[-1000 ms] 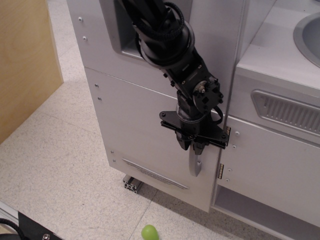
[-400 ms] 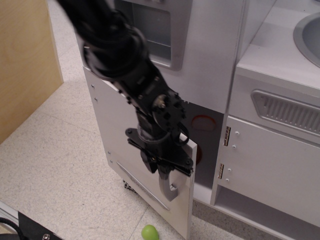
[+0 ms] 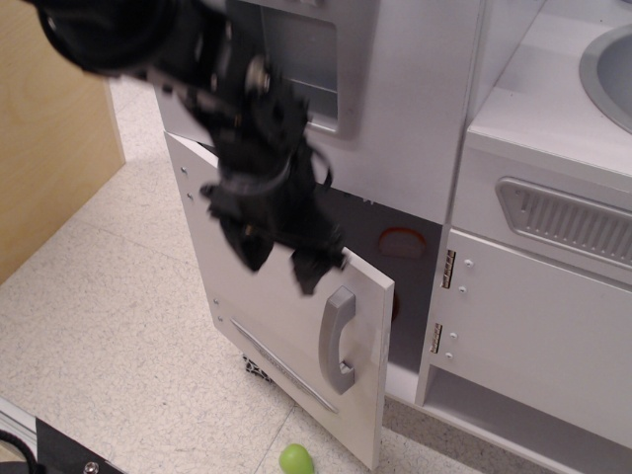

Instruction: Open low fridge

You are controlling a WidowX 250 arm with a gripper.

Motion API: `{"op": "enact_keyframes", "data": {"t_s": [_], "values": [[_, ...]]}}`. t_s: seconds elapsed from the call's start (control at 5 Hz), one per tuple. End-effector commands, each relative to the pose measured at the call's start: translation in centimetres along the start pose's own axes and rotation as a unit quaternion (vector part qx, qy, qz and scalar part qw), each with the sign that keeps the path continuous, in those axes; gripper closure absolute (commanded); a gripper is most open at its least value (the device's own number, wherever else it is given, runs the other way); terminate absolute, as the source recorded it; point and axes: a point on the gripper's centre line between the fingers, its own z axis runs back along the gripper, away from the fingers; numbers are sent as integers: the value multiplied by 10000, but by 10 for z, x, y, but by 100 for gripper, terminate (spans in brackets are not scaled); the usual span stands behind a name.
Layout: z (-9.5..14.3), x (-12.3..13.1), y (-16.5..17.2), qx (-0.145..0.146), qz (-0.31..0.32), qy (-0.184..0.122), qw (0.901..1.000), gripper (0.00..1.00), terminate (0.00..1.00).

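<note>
The fridge door [image 3: 286, 326] stands ajar, its silver handle [image 3: 337, 339] free. Above the handle the gripper [image 3: 279, 265] hovers, fingers apart. A green ball [image 3: 295, 459] lies below the door.

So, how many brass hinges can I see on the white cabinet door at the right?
2. The upper hinge sits on the cabinet door's left edge, near its top. The lower hinge is just beneath it on that edge. More may be hidden outside the picture.
</note>
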Motion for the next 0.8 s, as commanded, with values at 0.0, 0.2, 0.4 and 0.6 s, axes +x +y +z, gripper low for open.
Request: {"op": "enact_keyframes", "data": {"t_s": [0.0,0.2,0.4,0.6], "values": [[12,36,-29,-209,56,-518,9984,0,0],[-5,46,-50,-165,-182,-746,9969,0,0],[-26,55,-64,-197,-381,-715,9965,0,0],[-51,56,-66,-96,-536,-413,9977,0,0]]}}
